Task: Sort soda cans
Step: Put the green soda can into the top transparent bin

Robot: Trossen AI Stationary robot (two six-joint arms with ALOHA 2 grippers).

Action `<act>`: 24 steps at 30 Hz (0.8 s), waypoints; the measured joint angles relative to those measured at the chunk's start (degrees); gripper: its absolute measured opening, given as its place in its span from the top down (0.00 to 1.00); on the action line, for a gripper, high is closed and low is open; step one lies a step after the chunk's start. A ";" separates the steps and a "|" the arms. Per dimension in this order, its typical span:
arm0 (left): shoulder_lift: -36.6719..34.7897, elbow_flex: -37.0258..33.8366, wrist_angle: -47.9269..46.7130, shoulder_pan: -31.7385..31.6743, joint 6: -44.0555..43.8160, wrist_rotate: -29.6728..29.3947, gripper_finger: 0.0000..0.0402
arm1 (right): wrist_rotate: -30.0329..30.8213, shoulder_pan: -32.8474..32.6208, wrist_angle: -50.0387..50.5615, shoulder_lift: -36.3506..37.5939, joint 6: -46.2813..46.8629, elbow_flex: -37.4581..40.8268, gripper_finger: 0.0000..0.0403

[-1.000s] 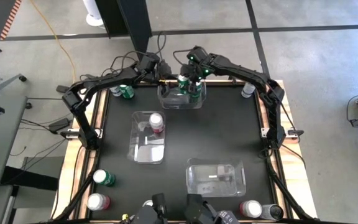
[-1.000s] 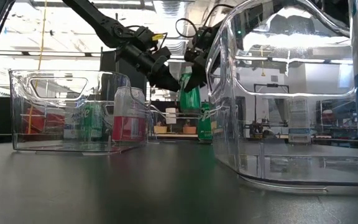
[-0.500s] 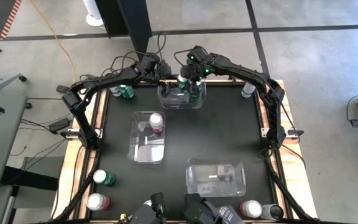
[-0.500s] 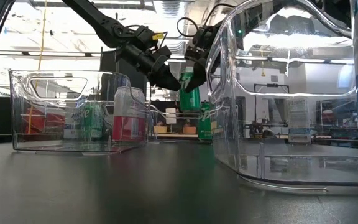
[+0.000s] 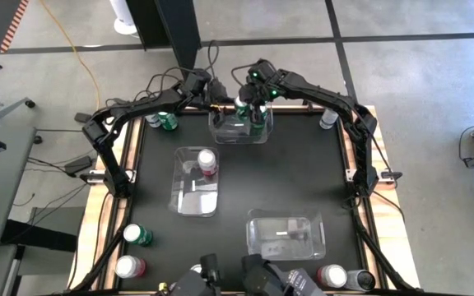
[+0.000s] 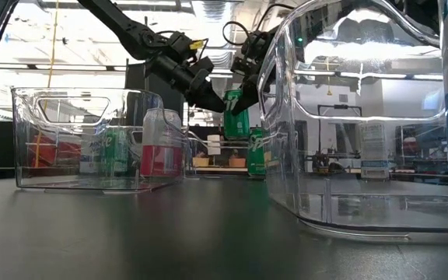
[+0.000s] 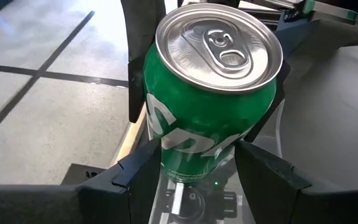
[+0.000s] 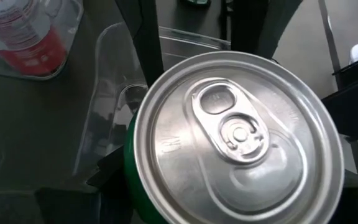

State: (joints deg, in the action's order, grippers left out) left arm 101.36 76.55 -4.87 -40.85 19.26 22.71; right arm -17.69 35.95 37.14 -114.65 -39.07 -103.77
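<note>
1. Handing over green can above far clear bin: left gripper and right gripper both clamped on it.
2. Confirm one grip firm before freeing the other.
3. Lower upright into bin, clear of rim.

This is a robotics lab or workshop in a large industrial hall. The table, black-topped with a wooden edge, stands on a bare concrete floor crossed by dark lines, with a yellow cable and black cables trailing over it. The low view shows long ceiling light strips, high open space, and more benches crowded with equipment in the background.
</note>
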 joint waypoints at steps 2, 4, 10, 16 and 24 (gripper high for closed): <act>-0.02 0.00 0.33 -0.05 0.00 -0.06 0.50 | -0.02 0.16 0.02 0.01 0.33 0.00 0.24; -0.30 0.00 0.31 -0.27 -0.21 -0.04 0.50 | -0.04 0.22 0.06 0.02 1.02 0.00 0.24; -1.19 0.00 0.99 -0.64 -0.30 0.00 0.50 | -0.09 0.26 -0.15 0.11 1.50 -0.11 0.24; -2.99 0.00 1.17 -0.64 0.05 -0.03 0.50 | -0.11 0.26 -0.09 0.15 1.75 -0.12 0.24; -6.00 0.26 4.40 -0.37 0.47 -0.85 0.50 | -0.63 0.00 0.44 -0.04 1.69 -0.04 0.24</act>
State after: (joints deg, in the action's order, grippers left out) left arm 95.36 76.82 -0.47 -41.22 19.73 21.86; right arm -18.32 35.94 37.57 -114.69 -37.37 -103.81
